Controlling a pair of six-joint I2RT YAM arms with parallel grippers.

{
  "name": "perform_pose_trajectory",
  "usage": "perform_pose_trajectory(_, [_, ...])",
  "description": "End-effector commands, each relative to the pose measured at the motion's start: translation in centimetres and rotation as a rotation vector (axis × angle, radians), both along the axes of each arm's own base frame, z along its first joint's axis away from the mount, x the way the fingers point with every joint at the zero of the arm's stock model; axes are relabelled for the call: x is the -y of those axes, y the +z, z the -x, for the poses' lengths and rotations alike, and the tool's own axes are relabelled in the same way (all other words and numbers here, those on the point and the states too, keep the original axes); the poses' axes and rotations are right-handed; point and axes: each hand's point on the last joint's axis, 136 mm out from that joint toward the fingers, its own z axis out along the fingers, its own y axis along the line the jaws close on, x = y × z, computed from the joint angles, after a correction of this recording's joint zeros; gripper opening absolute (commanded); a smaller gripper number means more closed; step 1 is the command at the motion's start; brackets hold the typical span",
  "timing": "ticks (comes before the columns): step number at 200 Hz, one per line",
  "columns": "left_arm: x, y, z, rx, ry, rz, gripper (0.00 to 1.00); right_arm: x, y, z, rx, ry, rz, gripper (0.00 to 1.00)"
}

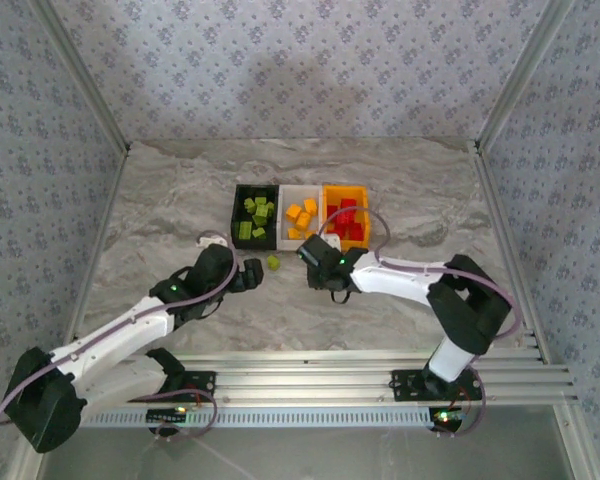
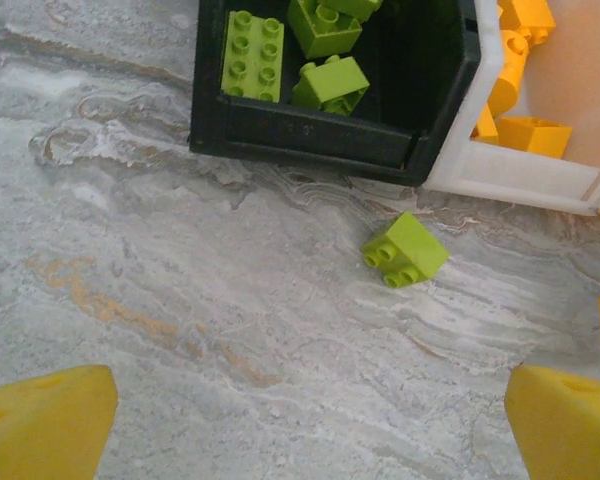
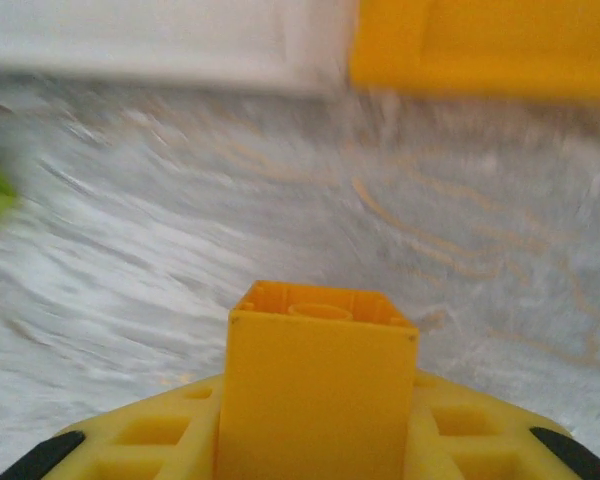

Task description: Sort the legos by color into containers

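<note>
Orange-yellow plastic brick [image 3: 320, 370] stands upright, pinched in the right gripper [image 3: 320, 445], which hangs over the grey marbled table [image 2: 180, 300] just short of the white plastic bin [image 3: 160, 40] and the orange plastic bin [image 3: 480, 40]. The left gripper [image 2: 310, 420] is spread wide, its yellow fingers [image 2: 40, 420] well apart and holding nothing. Between them and the black plastic bin [image 2: 310, 135] lies one small lime green brick [image 2: 405, 250], tilted on the table near the bin's corner. Green bricks fill the black bin, orange-yellow ones the white, red ones the orange.
</note>
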Motion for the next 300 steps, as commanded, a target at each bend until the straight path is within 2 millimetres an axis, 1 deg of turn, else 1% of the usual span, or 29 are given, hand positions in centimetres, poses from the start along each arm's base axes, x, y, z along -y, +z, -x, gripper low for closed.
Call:
perform_pose_trajectory(1, [0.9,0.8,-0.8,0.008,-0.027,-0.002,0.99,-1.0,5.6,-3.9,0.123,0.024,-0.084,0.37])
perform_pose_trajectory(15, [1.4,0.4,-1.1,-0.001,-0.034,0.007,0.99,-1.2,6.3,-6.0,0.126,-0.003,-0.122,0.38])
perform_pose_trajectory(19, [1.5,0.4,-1.1,-0.003,-0.036,0.01,1.0,-1.3,6.5,-6.6,0.138,0.022,-0.113,0.38])
perform_pose_trajectory(24, [1.6,0.2,-1.2,-0.004,-0.036,0.014,0.99,-1.4,6.1,-7.2,0.133,0.029,-0.111,0.39])
perform_pose_trajectory(26, [1.7,0.3,-1.3,-0.002,-0.039,0.016,0.99,-1.8,6.8,-7.9,0.147,0.03,-0.124,0.39])
perform_pose_trajectory(35, [2.1,0.1,-1.4,-0.001,-0.048,0.024,0.99,-2.4,7.2,-9.3,0.149,0.042,-0.142,0.39])
perform_pose_trajectory(42, [2.4,0.0,-1.5,-0.001,-0.059,0.029,0.99,-2.8,6.9,-10.4,0.141,0.05,-0.14,0.4])
perform_pose_trajectory(45, [2.5,0.0,-1.6,0.0,-0.063,0.031,0.99,-2.9,7.1,-10.9,0.146,0.05,-0.144,0.4])
perform_pose_trajectory(64, [3.4,-0.6,-1.9,-0.009,-0.099,0.032,0.98,-3.4,6.9,-13.4,0.157,0.05,-0.135,0.41])
perform_pose_trajectory(81, [4.1,-1.3,-2.2,-0.019,-0.12,0.026,0.98,-3.8,7.5,-15.3,0.18,0.05,-0.14,0.43])
perform_pose_trajectory(86, [4.3,-1.5,-2.3,-0.021,-0.127,0.025,0.97,-3.9,7.8,-15.7,0.189,0.054,-0.146,0.45])
perform_pose_trajectory(91, [4.4,-1.8,-2.4,-0.026,-0.131,0.02,0.97,-4.1,8.0,-16.1,0.194,0.06,-0.151,0.49])
perform_pose_trajectory(101, [4.7,-2.2,-2.7,-0.031,-0.133,0.018,0.97,-4.3,8.5,-16.5,0.202,0.061,-0.154,0.67])
perform_pose_trajectory(107, [4.9,-2.6,-2.8,-0.037,-0.139,0.014,0.97,-4.2,8.9,-16.7,0.208,0.057,-0.154,0.73])
perform_pose_trajectory(122, [5.4,-3.5,-3.2,-0.05,-0.146,0.004,0.96,-4.1,10.2,-16.5,0.233,0.052,-0.165,0.78])
perform_pose_trajectory(149, [6.1,-4.7,-4.1,-0.065,-0.149,-0.009,0.93,-3.1,12.2,-15.0,0.28,0.043,-0.192,0.8])
perform_pose_trajectory(163, [6.3,-5.4,-4.7,-0.07,-0.136,-0.024,0.91,-2.4,12.6,-14.0,0.292,0.036,-0.197,0.8])
perform_pose_trajectory(168, [6.3,-5.6,-4.9,-0.073,-0.132,-0.029,0.91,-2.2,13.1,-13.7,0.3,0.034,-0.204,0.8])
perform_pose_trajectory(170, [6.4,-5.8,-5.0,-0.074,-0.132,-0.033,0.91,-2.1,12.9,-13.4,0.298,0.035,-0.204,0.8])
perform_pose_trajectory(209, [8.1,-7.3,-6.8,-0.055,-0.156,-0.032,0.88,-0.3,13.7,-10.8,0.324,0.014,-0.23,0.81])
perform_pose_trajectory(217, [8.4,-7.5,-7.1,-0.053,-0.16,-0.036,0.85,0.1,13.7,-10.3,0.326,0.008,-0.231,0.8])
perform_pose_trajectory(223, [8.4,-7.8,-7.2,-0.056,-0.163,-0.042,0.84,0.3,14.5,-10.2,0.341,0.002,-0.242,0.81])
perform_pose_trajectory(225, [8.5,-7.9,-7.3,-0.057,-0.163,-0.044,0.83,0.6,13.6,-9.8,0.325,0.002,-0.231,0.81])
perform_pose_trajectory(227, [8.5,-8.0,-7.3,-0.058,-0.164,-0.046,0.82,0.8,13.4,-9.6,0.322,0.001,-0.228,0.81])
perform_pose_trajectory(262, [8.4,-9.0,-7.3,-0.06,-0.172,-0.065,0.68,2.4,13.5,-8.3,0.332,-0.026,-0.232,0.81])
perform_pose_trajectory(273, [8.5,-9.0,-7.1,-0.058,-0.179,-0.056,0.61,2.7,13.5,-8.0,0.336,-0.033,-0.238,0.81])
perform_pose_trajectory(288, [8.7,-8.9,-6.9,-0.056,-0.189,-0.045,0.55,3.2,13.3,-7.7,0.336,-0.049,-0.237,0.81])
perform_pose_trajectory(300, [8.6,-8.6,-6.6,-0.052,-0.19,-0.042,0.46,3.6,13.1,-7.5,0.335,-0.056,-0.235,0.8])
